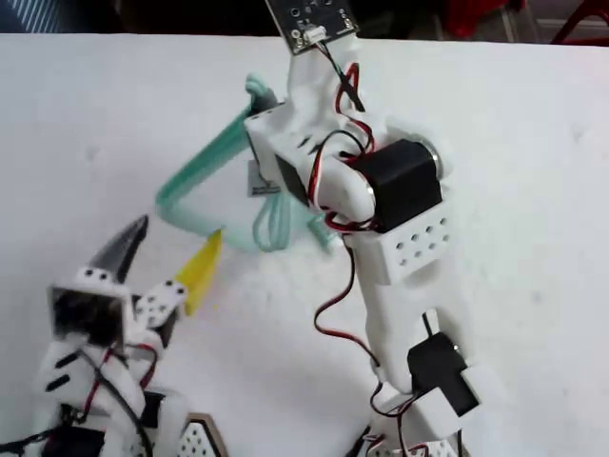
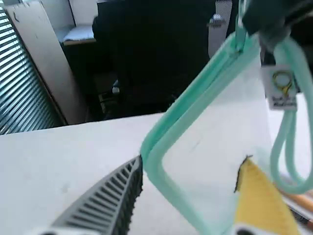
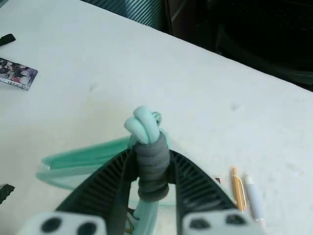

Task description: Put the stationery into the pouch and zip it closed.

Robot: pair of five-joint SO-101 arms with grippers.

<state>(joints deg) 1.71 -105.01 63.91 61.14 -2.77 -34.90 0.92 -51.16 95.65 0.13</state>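
The pouch hangs tilted above the white surface, held by my right claw, which is clamped on its cord loop. My left claw gapes wide at the pouch's lower corner. Two pens lie beside the pouch, outside it. My worry is that the cord slips or the pouch swings away when the left claw bites.

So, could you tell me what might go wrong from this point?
The right gripper holds the pouch only by its grey tab, so it might slip or swing. The pens lie on the table outside it; zipping now would leave them out. The open left gripper could pinch the pouch shut.
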